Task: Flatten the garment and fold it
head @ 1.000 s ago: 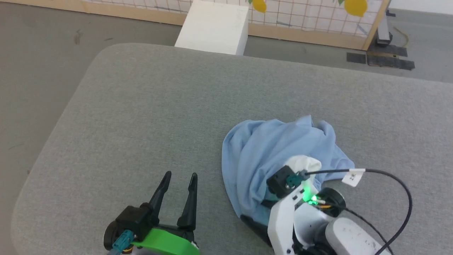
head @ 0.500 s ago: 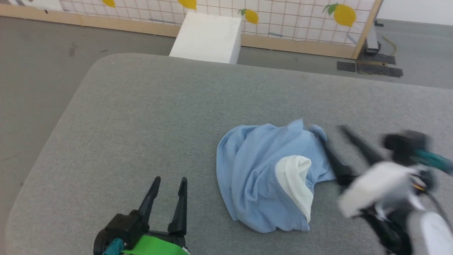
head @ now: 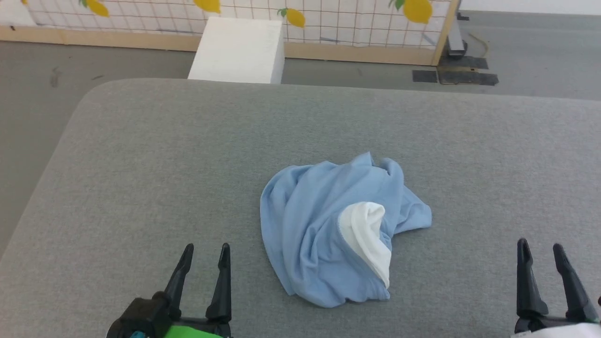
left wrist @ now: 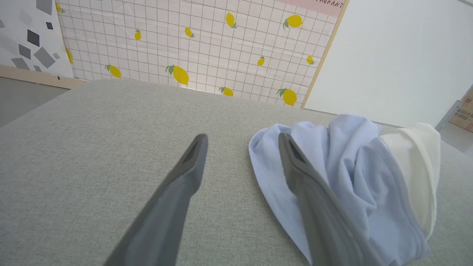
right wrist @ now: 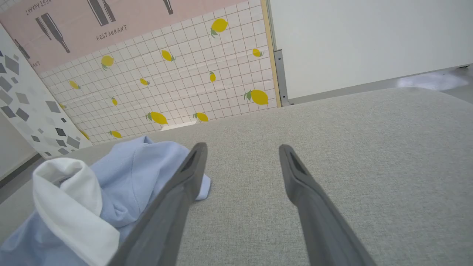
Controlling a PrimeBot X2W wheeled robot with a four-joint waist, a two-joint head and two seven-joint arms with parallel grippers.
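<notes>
Blue garment — crumpled, between grippers, seemingly untouched

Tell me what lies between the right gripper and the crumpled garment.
Bare grey cushion lies between the right gripper and the garment, with nothing else on that stretch; the head view shows it.
</notes>
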